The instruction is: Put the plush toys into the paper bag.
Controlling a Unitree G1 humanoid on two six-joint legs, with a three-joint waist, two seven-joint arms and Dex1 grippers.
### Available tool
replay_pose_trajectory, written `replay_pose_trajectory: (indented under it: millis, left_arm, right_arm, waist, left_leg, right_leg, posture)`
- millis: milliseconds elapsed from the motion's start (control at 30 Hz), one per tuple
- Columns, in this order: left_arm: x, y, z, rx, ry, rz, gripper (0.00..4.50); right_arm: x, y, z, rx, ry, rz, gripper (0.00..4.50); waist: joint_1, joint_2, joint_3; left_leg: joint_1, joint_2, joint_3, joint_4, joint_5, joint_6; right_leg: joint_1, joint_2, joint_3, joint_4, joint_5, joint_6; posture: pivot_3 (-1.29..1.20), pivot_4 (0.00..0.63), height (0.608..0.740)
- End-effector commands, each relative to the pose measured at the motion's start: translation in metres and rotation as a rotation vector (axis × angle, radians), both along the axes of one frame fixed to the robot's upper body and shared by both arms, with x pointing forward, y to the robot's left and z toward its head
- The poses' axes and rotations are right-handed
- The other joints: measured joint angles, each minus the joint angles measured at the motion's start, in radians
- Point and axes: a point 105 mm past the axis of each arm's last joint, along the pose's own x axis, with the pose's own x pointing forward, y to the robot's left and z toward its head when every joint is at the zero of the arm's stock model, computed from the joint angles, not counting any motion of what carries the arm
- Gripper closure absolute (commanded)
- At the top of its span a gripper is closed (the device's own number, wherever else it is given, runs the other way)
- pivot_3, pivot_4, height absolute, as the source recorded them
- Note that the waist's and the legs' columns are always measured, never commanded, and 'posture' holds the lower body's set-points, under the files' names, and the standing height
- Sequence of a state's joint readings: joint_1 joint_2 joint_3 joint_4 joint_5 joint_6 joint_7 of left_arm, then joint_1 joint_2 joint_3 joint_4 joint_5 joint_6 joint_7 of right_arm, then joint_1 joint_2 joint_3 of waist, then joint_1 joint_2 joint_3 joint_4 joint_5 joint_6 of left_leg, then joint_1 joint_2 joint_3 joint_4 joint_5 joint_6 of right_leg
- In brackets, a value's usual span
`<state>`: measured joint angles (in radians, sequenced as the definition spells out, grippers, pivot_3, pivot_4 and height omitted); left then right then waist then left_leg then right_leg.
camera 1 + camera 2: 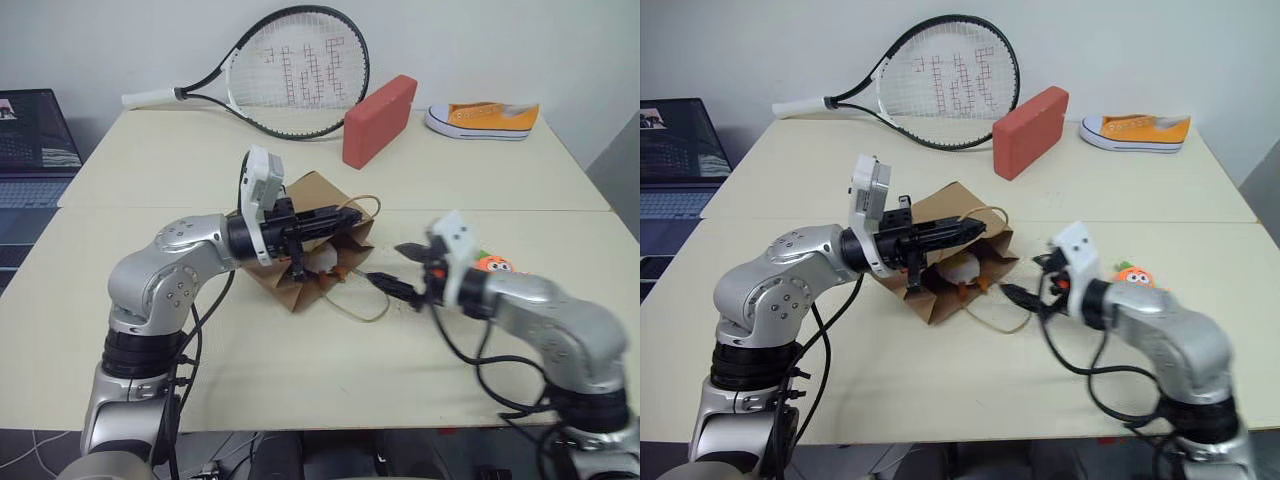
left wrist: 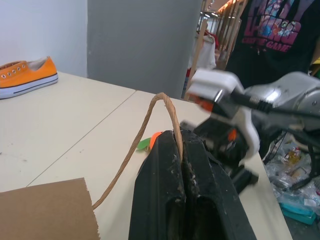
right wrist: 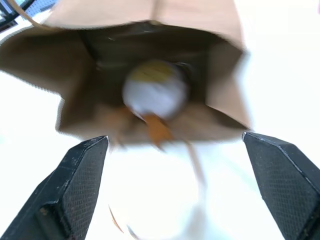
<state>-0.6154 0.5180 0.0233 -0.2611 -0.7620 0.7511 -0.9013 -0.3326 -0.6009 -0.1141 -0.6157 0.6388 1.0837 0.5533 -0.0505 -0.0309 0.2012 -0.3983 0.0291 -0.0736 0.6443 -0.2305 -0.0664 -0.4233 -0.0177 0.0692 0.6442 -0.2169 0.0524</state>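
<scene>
The brown paper bag lies on its side mid-table, its mouth facing my right arm. My left gripper holds the mouth up, shut on one thin loop handle; the other handle lies loose on the table. Inside the bag sits the white egg plush toy with its yellow face and orange legs. My right gripper hangs open just outside the mouth, with nothing between its fingers. The orange carrot plush toy rests on the table behind my right wrist.
At the far side lie a tennis racket, a red brick-shaped block and an orange sneaker. A laptop sits off the table's left edge. A seam runs across between the two tabletops.
</scene>
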Motion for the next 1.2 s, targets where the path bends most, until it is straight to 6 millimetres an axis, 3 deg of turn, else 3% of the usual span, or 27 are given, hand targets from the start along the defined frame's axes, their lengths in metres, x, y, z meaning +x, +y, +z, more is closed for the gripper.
replay_pose_trajectory:
  millis: [33, 267, 467, 800, 900, 1200]
  left_arm:
    - [-0.003, -0.003, 0.009, -0.018, -0.050, -0.011, 4.50]
    - [-0.004, -0.004, 0.009, -0.022, -0.053, -0.024, 4.50]
    - [-0.003, -0.007, 0.009, -0.027, -0.057, -0.025, 4.50]
    - [-0.004, -0.005, 0.010, -0.020, -0.066, -0.018, 4.50]
    - [-0.004, -0.003, 0.009, -0.018, -0.067, -0.008, 4.50]
    - [-0.004, 0.003, 0.009, -0.010, -0.067, 0.008, 4.50]
  right_arm:
    - [-0.014, -0.028, 0.017, -0.012, -0.093, -0.004, 0.03]
    - [-0.016, -0.111, -0.003, -0.104, -0.078, -0.329, 0.03]
    - [-0.013, -0.148, -0.033, 0.009, 0.006, -0.561, 0.03]
    - [-0.003, -0.145, -0.075, 0.153, 0.203, -0.646, 0.03]
    - [0.000, -0.137, -0.082, 0.165, 0.233, -0.636, 0.61]
    - [0.007, -0.131, -0.074, 0.152, 0.188, -0.612, 3.65]
  waist:
    - [0.001, 0.000, 0.000]
    - [0.003, -0.001, 0.000]
    - [-0.001, -0.001, 0.000]
    - [-0.004, 0.000, 0.000]
    - [-0.004, 0.000, 0.000]
    - [-0.004, 0.000, 0.000]
  left_leg:
    - [0.000, 0.000, 0.000, 0.000, 0.000, 0.000]
    - [0.000, 0.000, 0.001, 0.000, 0.000, 0.000]
    - [0.001, 0.000, 0.002, 0.001, 0.000, 0.000]
    - [0.001, 0.000, 0.002, 0.001, 0.000, 0.000]
    - [0.000, 0.000, 0.001, 0.001, 0.000, 0.000]
    - [0.001, 0.000, 0.002, 0.001, 0.000, 0.000]
  right_leg:
    - [0.000, 0.000, 0.000, 0.000, 0.000, 0.000]
    - [0.000, 0.000, 0.001, 0.000, 0.000, 0.000]
    - [0.001, 0.000, 0.001, 0.000, 0.000, 0.000]
    - [0.001, 0.000, 0.002, 0.000, 0.000, 0.000]
    - [0.001, 0.000, 0.002, 0.000, 0.000, 0.000]
    - [0.001, 0.000, 0.002, 0.000, 0.000, 0.000]
  posture:
    - [0.00, 0.150, 0.740]
    - [0.00, 0.150, 0.740]
    - [0.00, 0.150, 0.740]
    - [0.00, 0.150, 0.740]
    - [0.00, 0.150, 0.740]
    - [0.00, 0.150, 0.740]
